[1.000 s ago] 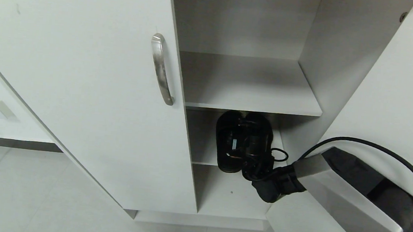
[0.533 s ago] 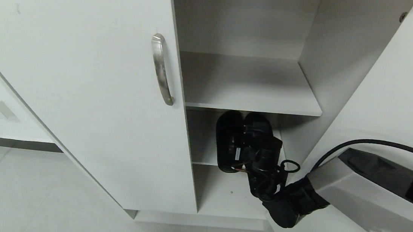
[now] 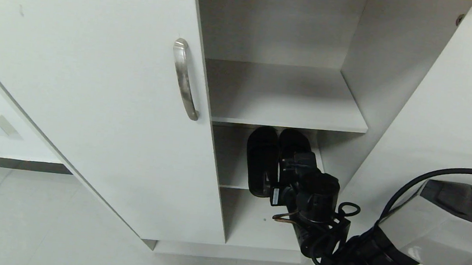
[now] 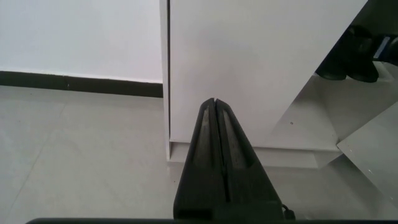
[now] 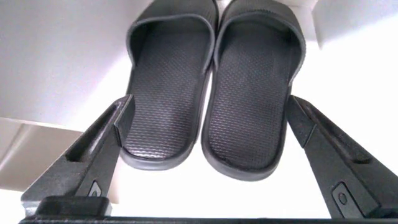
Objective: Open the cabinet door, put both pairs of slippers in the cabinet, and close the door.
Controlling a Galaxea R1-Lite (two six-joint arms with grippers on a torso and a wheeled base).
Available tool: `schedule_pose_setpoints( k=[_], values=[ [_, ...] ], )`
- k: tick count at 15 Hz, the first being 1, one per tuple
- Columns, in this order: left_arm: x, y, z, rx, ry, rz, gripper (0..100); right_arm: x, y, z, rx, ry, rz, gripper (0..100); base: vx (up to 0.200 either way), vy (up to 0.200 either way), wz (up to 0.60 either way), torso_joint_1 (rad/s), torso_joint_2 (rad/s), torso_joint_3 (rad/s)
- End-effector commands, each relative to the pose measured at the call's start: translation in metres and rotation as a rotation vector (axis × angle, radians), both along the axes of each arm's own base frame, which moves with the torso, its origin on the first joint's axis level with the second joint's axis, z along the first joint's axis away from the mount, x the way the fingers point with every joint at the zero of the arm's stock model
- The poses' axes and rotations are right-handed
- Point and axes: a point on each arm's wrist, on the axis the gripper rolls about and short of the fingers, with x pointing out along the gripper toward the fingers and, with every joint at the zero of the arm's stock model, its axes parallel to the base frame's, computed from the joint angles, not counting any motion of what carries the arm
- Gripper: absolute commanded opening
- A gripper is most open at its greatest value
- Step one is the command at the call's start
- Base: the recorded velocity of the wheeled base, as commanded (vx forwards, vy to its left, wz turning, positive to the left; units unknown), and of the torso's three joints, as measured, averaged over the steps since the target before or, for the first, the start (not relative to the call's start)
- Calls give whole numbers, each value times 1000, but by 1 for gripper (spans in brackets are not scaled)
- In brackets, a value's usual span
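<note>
The left cabinet door (image 3: 85, 83) is shut, the right door (image 3: 456, 97) swung out. On the lower shelf (image 3: 232, 164) lies a pair of black slippers (image 3: 275, 153), side by side, heels at the front edge. The right gripper (image 5: 210, 109), spread wide, holds nothing, just before the heels. The left gripper (image 4: 214, 109) is clenched empty above the floor (image 4: 74, 155).

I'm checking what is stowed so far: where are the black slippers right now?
In the head view, the black slippers lie side by side on the cabinet's second shelf, beneath the top shelf. The open right gripper is just in front of their heels.
</note>
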Motion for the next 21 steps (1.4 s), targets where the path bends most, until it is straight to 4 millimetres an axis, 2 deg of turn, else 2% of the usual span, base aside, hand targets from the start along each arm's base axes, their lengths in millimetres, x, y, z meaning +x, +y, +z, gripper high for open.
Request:
schedule_pose_setpoints(
  k=[1, 2, 8, 21],
  values=[
    [0, 0, 0, 0, 0, 0, 0, -3, 1, 6, 9, -10, 7, 100, 0, 0, 0, 0, 0, 0],
    [0, 0, 0, 0, 2, 0, 0, -4, 1, 5, 8, -9, 8, 100, 0, 0, 0, 0, 0, 0],
    [0, 0, 0, -2, 2, 2, 0, -5, 2, 5, 8, -9, 11, 100, -200, 0, 0, 1, 3, 4],
    [0, 0, 0, 1, 2, -3, 0, -8, 3, 1, -3, 0, 16, 100, 0, 0, 0, 0, 0, 0]
  ],
)
